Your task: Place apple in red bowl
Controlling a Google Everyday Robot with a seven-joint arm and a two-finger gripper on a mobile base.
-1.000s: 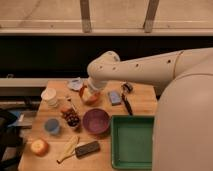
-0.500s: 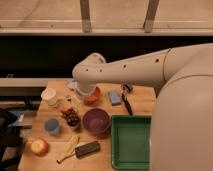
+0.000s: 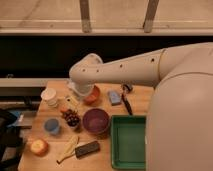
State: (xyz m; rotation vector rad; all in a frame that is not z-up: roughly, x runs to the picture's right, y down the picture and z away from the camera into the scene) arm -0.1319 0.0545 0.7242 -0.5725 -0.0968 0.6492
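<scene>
The apple (image 3: 39, 146), small and yellowish-red, lies near the table's front left corner. The red bowl (image 3: 93, 95) stands at the back middle, its left side hidden behind my arm. My gripper (image 3: 74, 99) hangs below the big white wrist, just left of the red bowl and over the back left part of the table. It is open with nothing in it. The apple is far from the gripper, toward the front left.
A purple bowl (image 3: 95, 121) sits mid-table with dark grapes (image 3: 71, 117) and a blue cup (image 3: 51, 126) to its left. A banana (image 3: 68, 148) and a dark block (image 3: 86, 149) lie in front. A green tray (image 3: 129, 141) fills the front right; a white cup (image 3: 49, 96) stands back left.
My arm has swung to the left along the back of the table, carrying the gripper from over the red bowl to its left side. Nothing on the table has moved.
</scene>
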